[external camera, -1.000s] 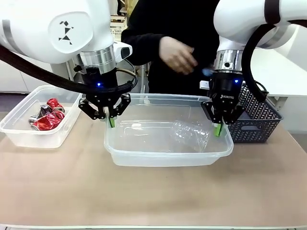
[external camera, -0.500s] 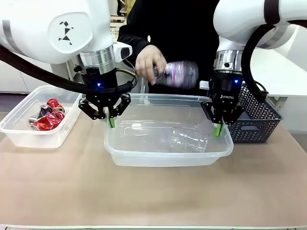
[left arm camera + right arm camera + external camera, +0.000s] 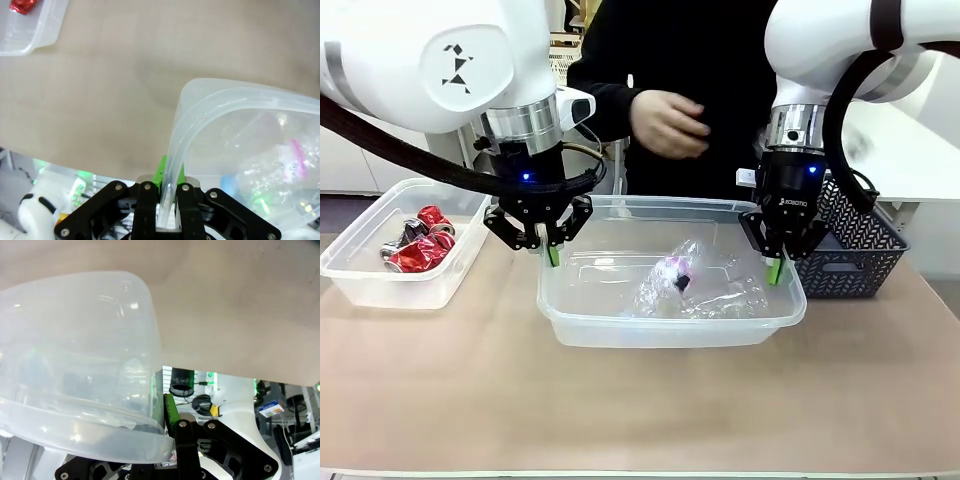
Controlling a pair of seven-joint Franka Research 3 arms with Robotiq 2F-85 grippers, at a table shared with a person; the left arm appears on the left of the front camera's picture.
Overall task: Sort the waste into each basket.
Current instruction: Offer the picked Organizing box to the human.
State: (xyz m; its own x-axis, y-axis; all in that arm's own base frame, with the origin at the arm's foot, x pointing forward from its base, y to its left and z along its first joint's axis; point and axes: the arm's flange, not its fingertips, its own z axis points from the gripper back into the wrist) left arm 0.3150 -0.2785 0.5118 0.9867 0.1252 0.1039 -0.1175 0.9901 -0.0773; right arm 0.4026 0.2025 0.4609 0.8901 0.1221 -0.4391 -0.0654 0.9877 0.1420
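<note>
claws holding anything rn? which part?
Both hold the middle clear tub by its rim: left claw shut on the left-end rim, right claw shut on the right-end rim.

The front camera sits low on the robot's side of the tabletop [image 3: 640, 410], looking level across it toward a person at the far edge, with both arms close in the foreground. Each wrist camera looks along its own fingers, very near the rim of the middle clear tub [image 3: 670, 330]. The left wrist view faces that tub's corner [image 3: 200, 100] and the tabletop; the right wrist view faces another corner [image 3: 135, 290].
</note>
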